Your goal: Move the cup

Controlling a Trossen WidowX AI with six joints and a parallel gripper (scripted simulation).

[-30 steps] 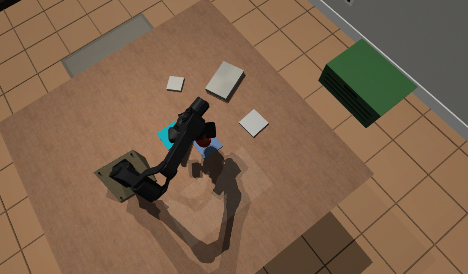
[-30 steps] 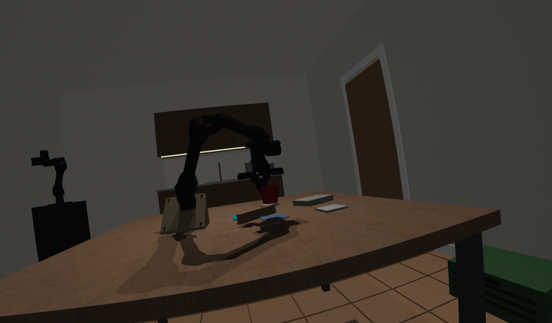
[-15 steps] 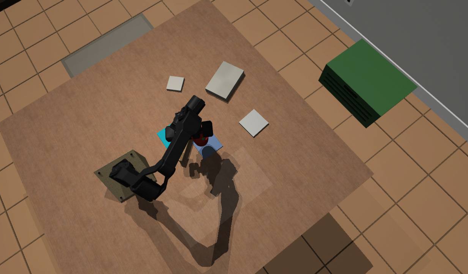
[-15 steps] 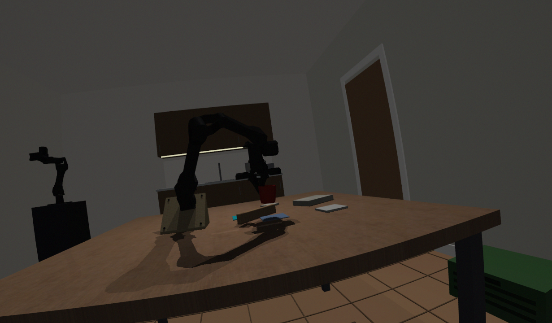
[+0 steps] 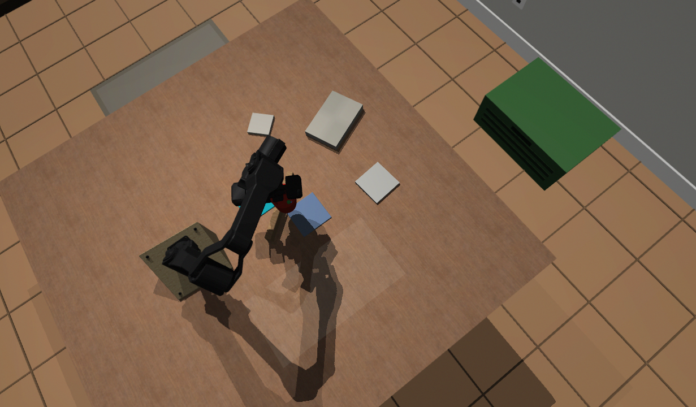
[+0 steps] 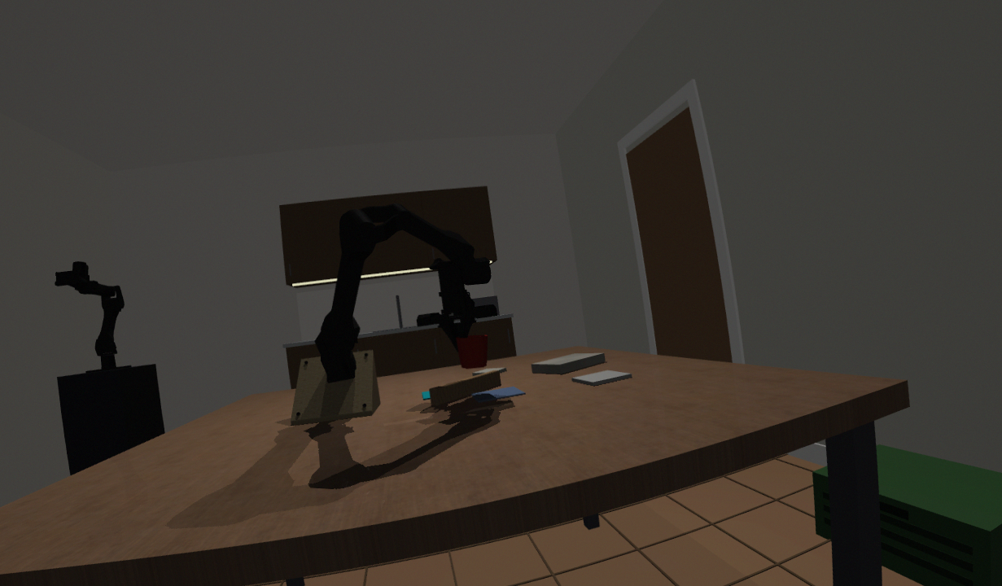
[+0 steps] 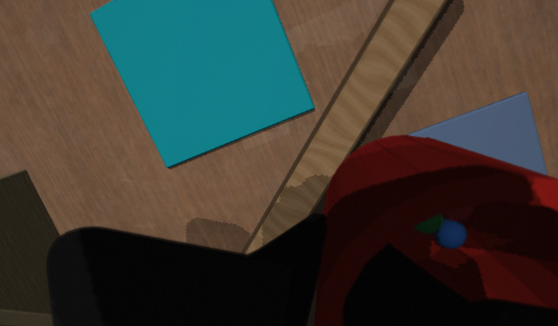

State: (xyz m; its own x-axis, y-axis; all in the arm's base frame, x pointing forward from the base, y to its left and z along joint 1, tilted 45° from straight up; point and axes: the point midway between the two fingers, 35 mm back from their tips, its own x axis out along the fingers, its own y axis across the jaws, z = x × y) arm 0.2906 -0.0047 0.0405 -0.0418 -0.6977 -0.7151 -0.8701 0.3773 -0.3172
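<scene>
teal pad (image 7: 202, 77) lies flat on the wooden table (image 5: 137, 151) at the left of our wrist view, and beside it to the right a pale wooden bar (image 7: 351, 118) crosses the table between it and the light blue pad (image 7: 492, 131). our gripper (image 6: 460, 327) is clamped on the rim of the red cup (image 7: 442, 181), holding it upright in the air above the bar. inside the cup we see a blue marble (image 7: 451, 234) touching a green marble (image 7: 429, 225).
</scene>
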